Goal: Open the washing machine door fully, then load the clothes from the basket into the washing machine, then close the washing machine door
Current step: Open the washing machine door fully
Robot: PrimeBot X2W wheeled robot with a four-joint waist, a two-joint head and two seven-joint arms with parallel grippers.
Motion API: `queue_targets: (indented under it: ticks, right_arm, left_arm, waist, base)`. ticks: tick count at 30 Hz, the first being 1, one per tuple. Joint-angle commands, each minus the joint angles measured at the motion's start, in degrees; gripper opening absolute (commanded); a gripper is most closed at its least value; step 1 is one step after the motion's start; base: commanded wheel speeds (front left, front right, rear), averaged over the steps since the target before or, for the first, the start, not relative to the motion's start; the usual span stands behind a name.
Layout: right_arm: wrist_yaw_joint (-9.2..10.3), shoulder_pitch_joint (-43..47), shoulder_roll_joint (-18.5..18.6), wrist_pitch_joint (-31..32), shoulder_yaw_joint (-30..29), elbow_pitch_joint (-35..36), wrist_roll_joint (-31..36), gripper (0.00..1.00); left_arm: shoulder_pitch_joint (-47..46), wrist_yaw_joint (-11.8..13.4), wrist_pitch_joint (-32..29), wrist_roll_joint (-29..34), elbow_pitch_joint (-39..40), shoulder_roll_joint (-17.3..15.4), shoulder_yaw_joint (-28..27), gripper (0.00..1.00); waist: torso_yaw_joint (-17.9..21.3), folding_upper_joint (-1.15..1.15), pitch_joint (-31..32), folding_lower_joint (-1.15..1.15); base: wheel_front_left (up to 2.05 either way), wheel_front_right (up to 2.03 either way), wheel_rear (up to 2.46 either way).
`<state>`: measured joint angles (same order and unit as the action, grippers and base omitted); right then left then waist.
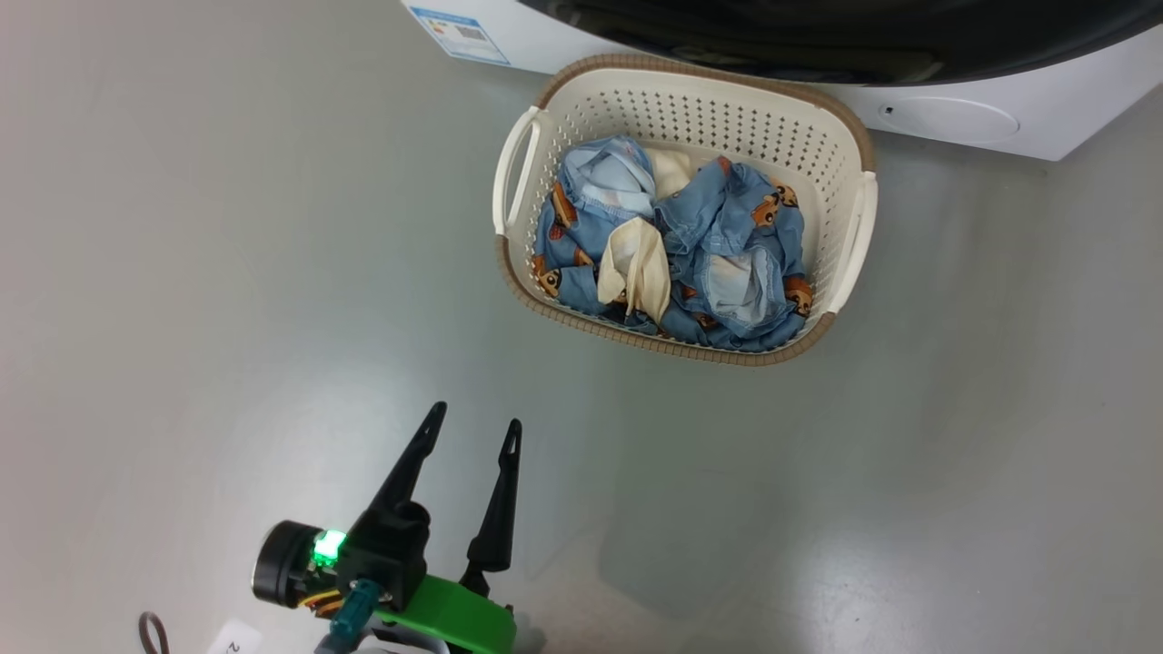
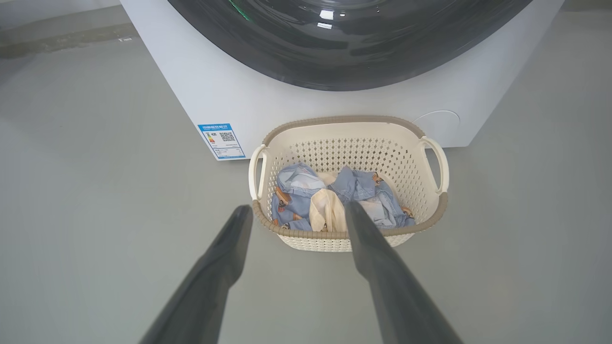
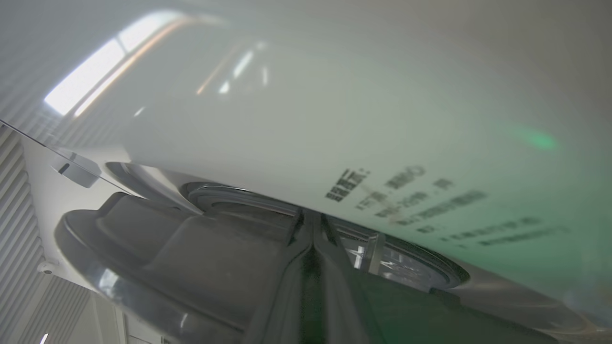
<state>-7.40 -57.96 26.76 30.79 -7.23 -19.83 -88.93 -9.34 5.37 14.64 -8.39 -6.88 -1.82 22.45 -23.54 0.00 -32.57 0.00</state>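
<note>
**Full basket at the foot of the machine**

The left gripper (image 1: 477, 418) hangs low over the glossy grey floor (image 1: 182, 272), its fingers spread wide and empty. It points toward the basket (image 1: 727, 118), well apart from it. The clothes (image 1: 727, 236), blue bear prints and cream cloth, lie heaped in the basket. It stands just before the washing machine (image 1: 999, 100), under the black washing machine door (image 1: 818, 36). The right gripper (image 3: 311, 224), fingers pressed together, sits close to a white printed panel.
</note>
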Motion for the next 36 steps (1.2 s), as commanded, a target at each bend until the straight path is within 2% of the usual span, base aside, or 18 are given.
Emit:
queue_targets:
  ticks: [1,17,36]
  right_arm:
    - [-0.09,-0.7,-0.3,0.9,1.1,1.9,-0.4,0.00]
    - [-0.09,0.7,-1.6,4.8,3.5,2.9,-1.1,0.00]
    - [-0.09,1.2,-3.0,6.3,7.6,3.4,-0.3,0.00]
  left_arm:
    - [0.2,0.5,0.4,0.3,1.1,-1.1,-1.8,1.00]
    - [-0.8,0.0,0.4,0.5,0.2,-1.1,-3.0,1.00]
    - [-1.1,0.2,0.4,0.8,1.2,-1.1,-4.1,1.00]
  waist:
    - [0.4,0.00,0.1,0.00]
    - [3.3,0.00,1.7,0.00]
    - [3.2,0.00,0.9,0.00]
  base:
    - [0.00,0.00,0.00]
    - [0.00,0.00,0.00]
    - [0.00,0.00,0.00]
